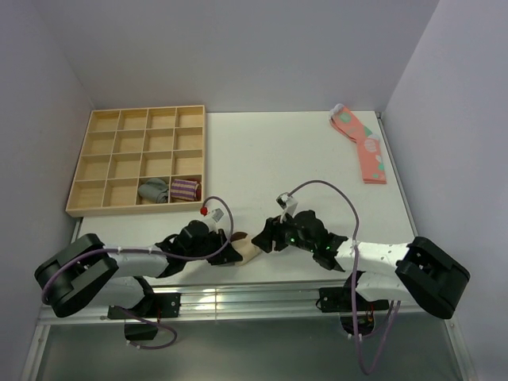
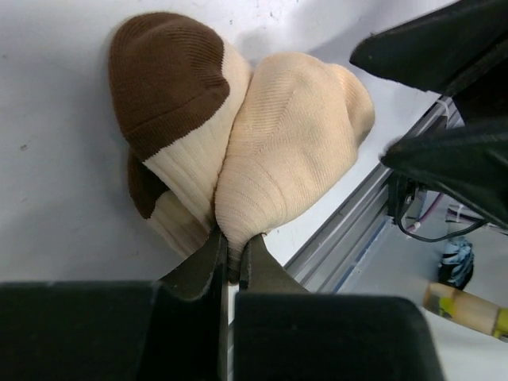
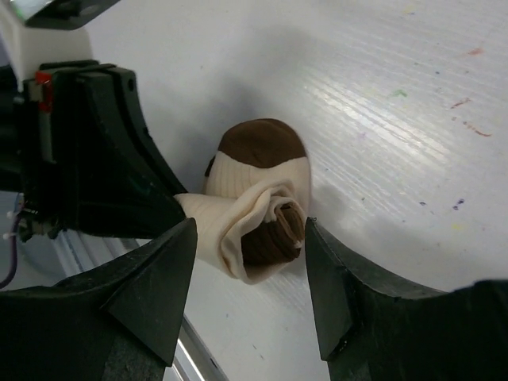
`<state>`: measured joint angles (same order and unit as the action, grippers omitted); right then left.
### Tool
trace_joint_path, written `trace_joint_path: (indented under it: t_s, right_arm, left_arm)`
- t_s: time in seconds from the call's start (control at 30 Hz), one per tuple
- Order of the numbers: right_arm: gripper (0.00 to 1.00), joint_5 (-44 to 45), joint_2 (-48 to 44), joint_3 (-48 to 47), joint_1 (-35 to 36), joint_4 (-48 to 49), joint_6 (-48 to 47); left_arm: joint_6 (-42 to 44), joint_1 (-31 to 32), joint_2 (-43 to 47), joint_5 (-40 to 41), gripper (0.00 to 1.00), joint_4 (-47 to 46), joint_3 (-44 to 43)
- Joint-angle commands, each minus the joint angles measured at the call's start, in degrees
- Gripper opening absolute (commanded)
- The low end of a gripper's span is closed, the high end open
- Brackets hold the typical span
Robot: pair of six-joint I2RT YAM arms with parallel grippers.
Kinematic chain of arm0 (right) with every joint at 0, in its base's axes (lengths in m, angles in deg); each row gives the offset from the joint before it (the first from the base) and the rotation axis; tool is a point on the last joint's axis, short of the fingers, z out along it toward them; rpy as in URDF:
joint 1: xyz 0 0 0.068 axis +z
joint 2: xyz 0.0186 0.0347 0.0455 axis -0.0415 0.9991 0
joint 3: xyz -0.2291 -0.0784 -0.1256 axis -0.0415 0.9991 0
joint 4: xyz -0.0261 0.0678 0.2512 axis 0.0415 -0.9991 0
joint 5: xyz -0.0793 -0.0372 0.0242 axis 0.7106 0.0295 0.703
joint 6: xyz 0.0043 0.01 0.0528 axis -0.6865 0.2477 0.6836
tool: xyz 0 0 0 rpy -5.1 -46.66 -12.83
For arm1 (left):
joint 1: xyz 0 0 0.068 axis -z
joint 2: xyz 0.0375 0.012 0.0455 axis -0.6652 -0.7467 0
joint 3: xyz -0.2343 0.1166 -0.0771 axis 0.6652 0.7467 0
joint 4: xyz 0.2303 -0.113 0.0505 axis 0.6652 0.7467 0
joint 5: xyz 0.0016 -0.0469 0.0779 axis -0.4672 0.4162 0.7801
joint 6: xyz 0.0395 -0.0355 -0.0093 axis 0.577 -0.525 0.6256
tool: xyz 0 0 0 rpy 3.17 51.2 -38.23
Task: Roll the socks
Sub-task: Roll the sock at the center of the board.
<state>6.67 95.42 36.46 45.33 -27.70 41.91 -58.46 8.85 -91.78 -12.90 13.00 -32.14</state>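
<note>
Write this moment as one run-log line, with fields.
socks: rolled up | left gripper: shut on socks | right gripper: open, fingers either side of socks

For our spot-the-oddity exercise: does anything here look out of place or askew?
The pink socks lie flat and unrolled at the far right corner, unlike the grey roll and striped roll in the wooden tray.

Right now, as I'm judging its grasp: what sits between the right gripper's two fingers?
The rolled socks, seen in the right wrist view. The right gripper stands open on either side of them, while the left gripper pinches their edge shut.
</note>
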Motion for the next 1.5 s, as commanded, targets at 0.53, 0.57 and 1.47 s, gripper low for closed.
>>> trace_joint_path:
  t_s: [0.53, 0.57, 1.47]
  right_arm:
    - [0.64, -1.6, 9.6, 1.3, 5.3, 18.4, -3.3]
    - [0.64, -1.0, 10.2, 0.9, 5.7, 18.3, -3.4]
    - [0.0, 8.8, 18.2, -16.2, 8.1, -22.5, 2.4]
  left_arm:
    - [-0.7, -6.2, -2.2, -14.3, 0.0, 7.0, -1.6]
    - [-0.7, -6.2, -2.4, -14.5, 0.0, 6.9, -1.6]
    - [6.5, -6.2, 12.6, 4.8, 0.46, 15.9, -3.2]
